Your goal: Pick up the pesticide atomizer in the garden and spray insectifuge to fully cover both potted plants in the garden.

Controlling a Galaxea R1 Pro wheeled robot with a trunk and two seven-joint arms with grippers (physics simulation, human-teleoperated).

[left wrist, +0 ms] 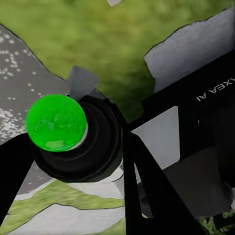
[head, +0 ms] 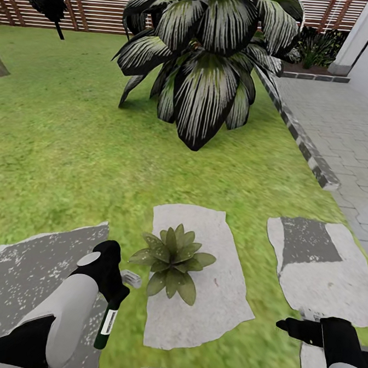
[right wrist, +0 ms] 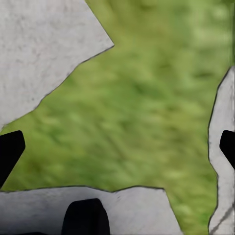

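One potted plant (head: 172, 261) sits on a pale stepping stone (head: 196, 316) in the lawn (head: 71, 143), at about 6 o'clock from the big striped-leaf plant (head: 205, 70). At its 9 o'clock the left gripper (head: 123, 285) has its jaws clamped on the pesticide atomizer (head: 107, 324), spray head toward the rosette, bottle hanging down. At 4 o'clock the right gripper (head: 286, 325) hovers with its fingertips (right wrist: 10, 149) spread wide over grass.

One potted plant (head: 173, 258), one atomizer (head: 107, 322), two claws (head: 123, 289)
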